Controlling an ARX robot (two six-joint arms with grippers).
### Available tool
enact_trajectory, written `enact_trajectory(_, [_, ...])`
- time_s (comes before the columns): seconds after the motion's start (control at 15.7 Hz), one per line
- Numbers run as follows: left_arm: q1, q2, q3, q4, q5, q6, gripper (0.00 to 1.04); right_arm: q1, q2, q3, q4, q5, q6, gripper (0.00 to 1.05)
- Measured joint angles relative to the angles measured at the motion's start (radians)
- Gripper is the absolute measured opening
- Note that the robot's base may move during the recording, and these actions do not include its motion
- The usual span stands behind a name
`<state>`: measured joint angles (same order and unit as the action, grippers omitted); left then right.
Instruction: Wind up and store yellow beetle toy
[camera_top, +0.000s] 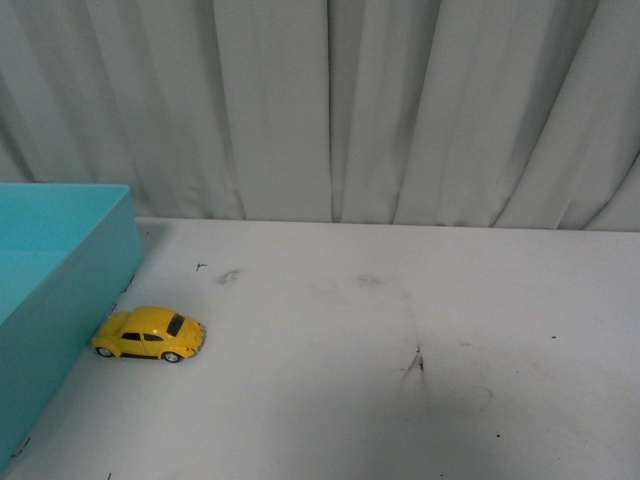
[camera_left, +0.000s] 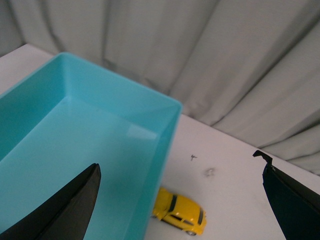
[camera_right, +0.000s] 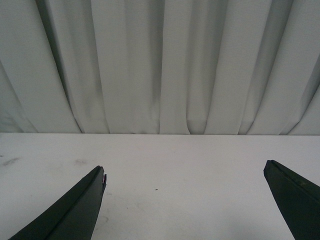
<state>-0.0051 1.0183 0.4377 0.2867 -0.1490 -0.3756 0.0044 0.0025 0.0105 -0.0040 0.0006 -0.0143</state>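
Front view: yellow beetle toy (camera_top: 149, 334) beside edge-cropped teal box (camera_top: 50, 330).

The front camera looks out from the robot's body, down across the white surface (camera_top: 400, 330) to the grey curtain (camera_top: 330, 100). The left wrist camera peers through the spread left pincer (camera_left: 177, 160), close above the turquoise box (camera_left: 75, 135) and yellow beetle toy (camera_left: 181, 215), both shared with the front view. The right wrist camera, low behind the wide-apart right pincer (camera_right: 185, 167), faces only surface and curtain.
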Motion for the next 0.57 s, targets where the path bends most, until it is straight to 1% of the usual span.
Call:
enact_trajectory(0.13, [-0.025, 0.220, 0.163, 0.078, 0.082, 0.101, 0.98, 0.000, 0.000, 0.000, 0.000, 0.000, 0.000, 0.98])
enact_trajectory(0.19, [-0.049, 0.314, 0.238, 0.083, 0.114, 0.162, 0.98, 0.000, 0.000, 0.000, 0.000, 0.000, 0.000, 0.98])
enact_trajectory(0.26, [-0.070, 0.406, 0.310, 0.074, 0.191, 0.236, 0.98, 0.000, 0.000, 0.000, 0.000, 0.000, 0.000, 0.98])
enact_trajectory(0.38, [-0.093, 0.523, 0.424, -0.011, 0.317, 0.374, 0.98, 0.000, 0.000, 0.000, 0.000, 0.000, 0.000, 0.98])
enact_trajectory(0.57, [-0.155, 0.623, 0.555, -0.196, 0.475, 0.658, 0.98, 0.000, 0.000, 0.000, 0.000, 0.000, 0.000, 0.98])
